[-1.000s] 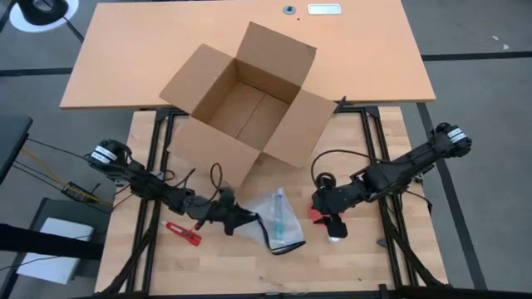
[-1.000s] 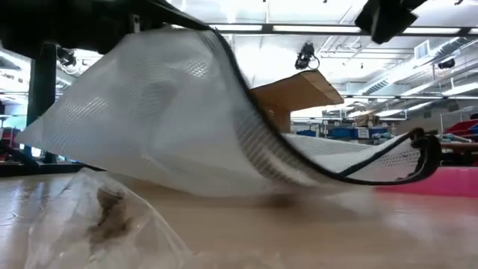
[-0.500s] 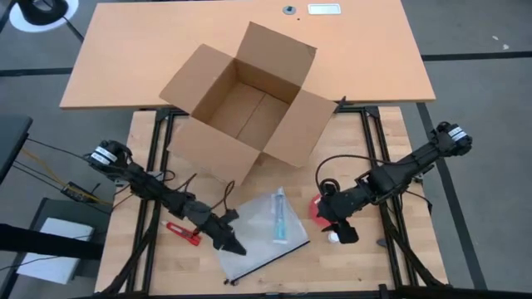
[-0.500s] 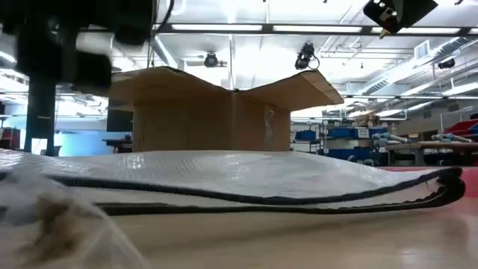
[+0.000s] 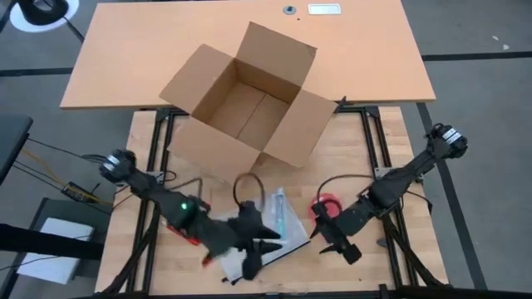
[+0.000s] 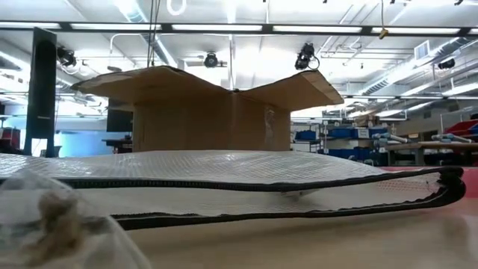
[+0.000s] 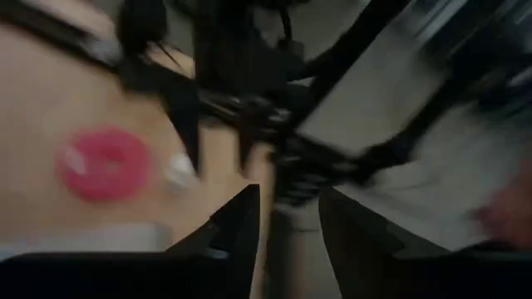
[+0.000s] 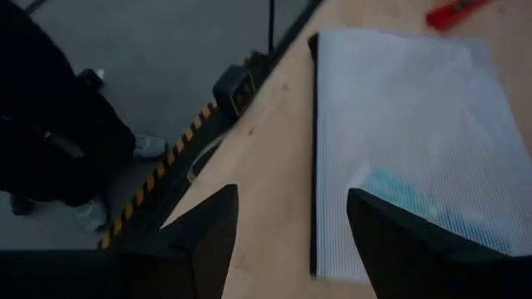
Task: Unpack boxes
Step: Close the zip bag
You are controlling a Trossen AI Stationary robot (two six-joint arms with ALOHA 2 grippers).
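The high view looks straight down on the whole table [image 5: 366, 50], taking in both arms. The low view sits at table-top height, facing level across to the far room — a mesh pouch [image 6: 246, 183] lies close before the lens, the carton [image 6: 202, 108] behind. The left wrist view looks across the table at the right arm and the floor beyond; the right one faces down at the near table and shares that pouch [image 8: 407, 141].

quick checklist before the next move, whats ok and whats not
1. Brown cardboard carton flaps open, inside looks empty: ok.
2. Clear mesh zip pouch flat on the table, out of the carton: ok.
3. Left gripper empty, fingers apart over the pouch's near corner: ok.
4. Right gripper open, empty, beside the pouch: ok.
5. Red ring clear of the right arm: cannot tell.
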